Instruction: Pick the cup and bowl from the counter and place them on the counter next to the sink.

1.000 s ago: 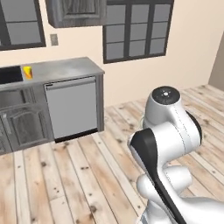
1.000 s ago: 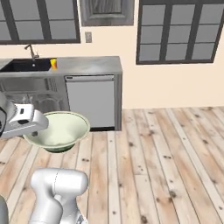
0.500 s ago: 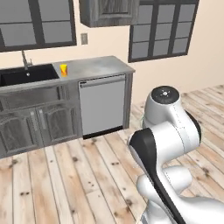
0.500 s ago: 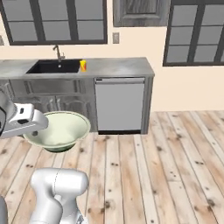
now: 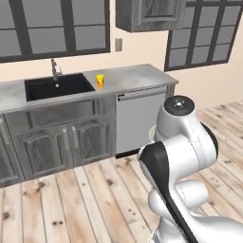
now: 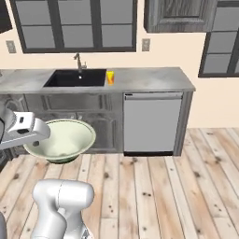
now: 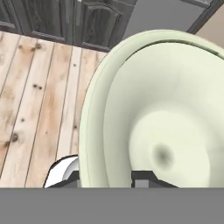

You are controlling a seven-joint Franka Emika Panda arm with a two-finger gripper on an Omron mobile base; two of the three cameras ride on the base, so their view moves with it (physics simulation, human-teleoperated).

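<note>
Bowl (image 6: 60, 140) rides in the gripper (image 6: 28, 133) above the floor, well short of the counter (image 6: 154, 78). Left base view: cup (image 5: 100, 80) stands just beside the sink (image 5: 57, 87). Hand view: claw pinches the bowl's rim (image 7: 98, 131). Advice: keep it level, set it beside the cup without knocking it

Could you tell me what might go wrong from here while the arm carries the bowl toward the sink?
The gripper pinches the bowl only by its rim, high over the wooden floor, so it could slip and drop. The cup already stands on the counter beside the sink; setting the wide bowl nearby might knock it over.
</note>
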